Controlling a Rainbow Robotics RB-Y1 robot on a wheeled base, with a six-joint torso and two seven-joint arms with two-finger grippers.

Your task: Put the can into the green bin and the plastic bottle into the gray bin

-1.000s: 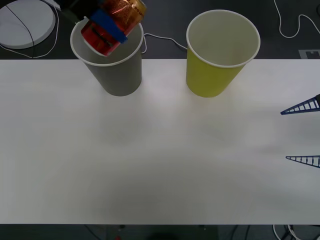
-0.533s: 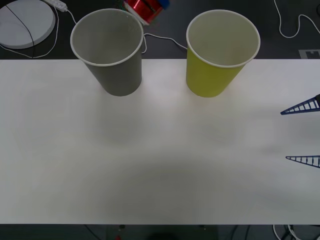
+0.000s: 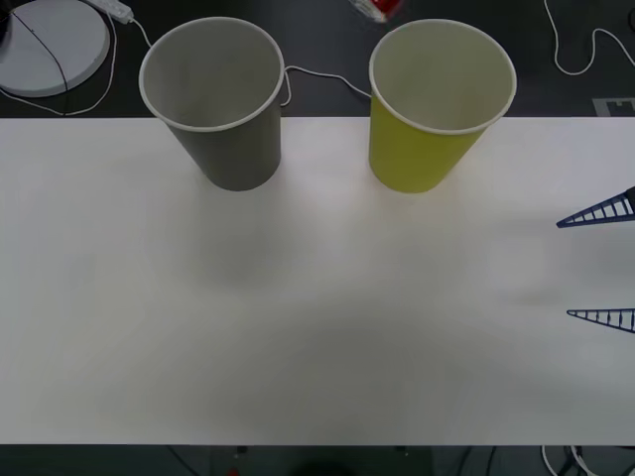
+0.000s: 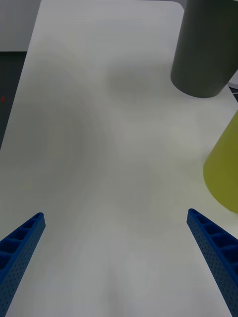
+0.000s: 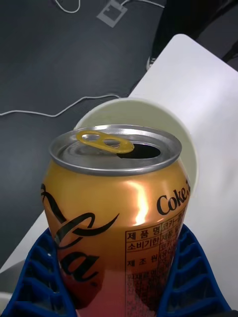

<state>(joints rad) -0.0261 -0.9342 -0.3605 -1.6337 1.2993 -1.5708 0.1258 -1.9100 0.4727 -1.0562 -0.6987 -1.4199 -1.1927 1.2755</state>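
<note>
The red-orange can (image 5: 116,198), with an opened gold-silver top, is upright in my left gripper (image 5: 116,282), whose blue fingers (image 5: 191,267) are shut on its lower body. From the front, just a sliver of the can (image 3: 377,8) shows at the top edge, high above the back-left rim of the green bin (image 3: 427,149). A bin's pale, white-rimmed mouth (image 5: 148,111) lies below and behind the can. The gray bin (image 3: 233,149) stands left of the green one. My right gripper (image 3: 603,264) hangs open at the table's right edge. The plastic bottle is out of view.
Both bins stand near the far edge of the white table (image 3: 298,317). Beyond it lie dark floor, a white round disc (image 3: 50,40) and loose cables (image 3: 580,55). From the right wrist, the gray bin (image 4: 206,49) and green bin (image 4: 225,173) stand ahead.
The left gripper has carried the can to the right, from over the gray bin's mouth to near the green bin, rising toward the top edge. The right arm is still.
</note>
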